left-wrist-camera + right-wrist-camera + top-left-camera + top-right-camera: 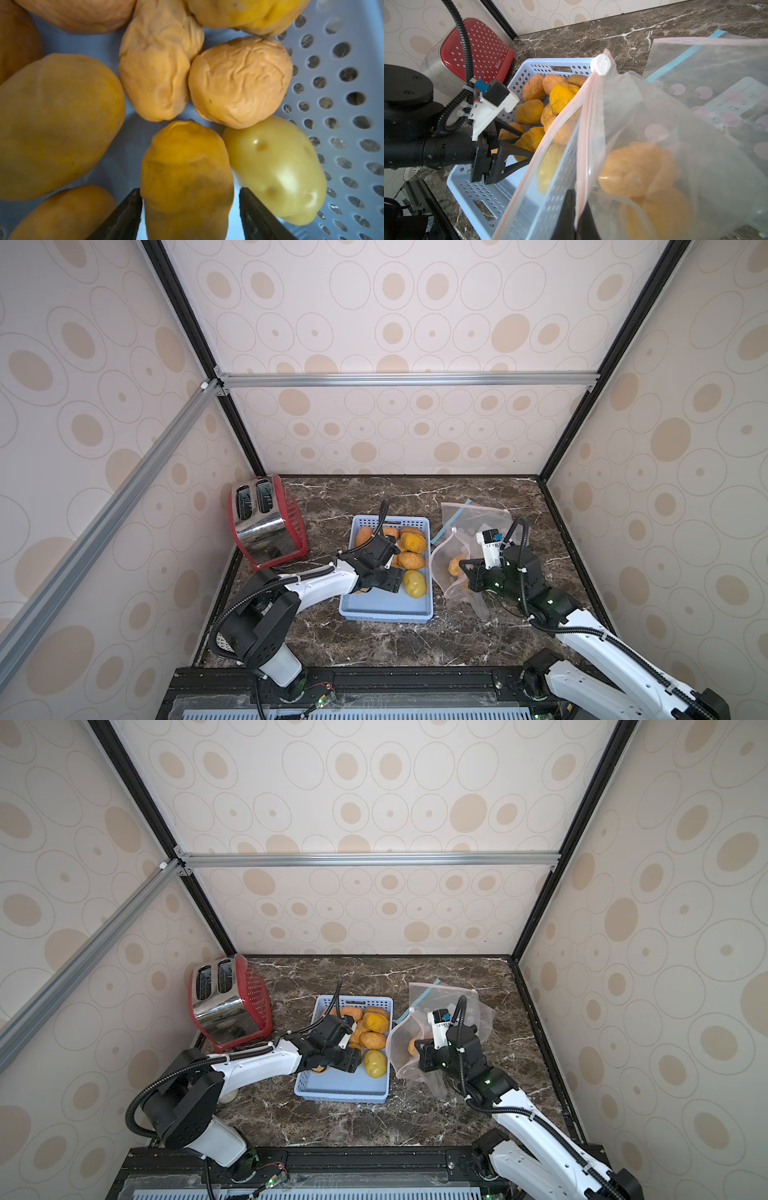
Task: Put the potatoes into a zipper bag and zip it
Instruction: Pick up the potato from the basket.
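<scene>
Several orange-tan potatoes (pixel 411 541) lie in a light blue perforated basket (pixel 386 616). My left gripper (pixel 190 191) reaches down into the basket, open, its jaws either side of an orange potato (pixel 187 166). One finger touches the potato and a gap shows at the other. A yellow-green potato (pixel 274 170) lies right beside it. My right gripper (pixel 578 199) is shut on the pink-striped rim of a clear zipper bag (pixel 643 108) and holds its mouth open just right of the basket. Potatoes (pixel 637 168) sit inside the bag. Its white slider (pixel 601 63) is at the far end of the zip.
A second clear bag (pixel 478 516) with a blue zip strip lies flat behind the held one. A red and chrome toaster (pixel 264 522) stands at the back left against the wall. Walls close in the dark marble table (pixel 374 643) on three sides.
</scene>
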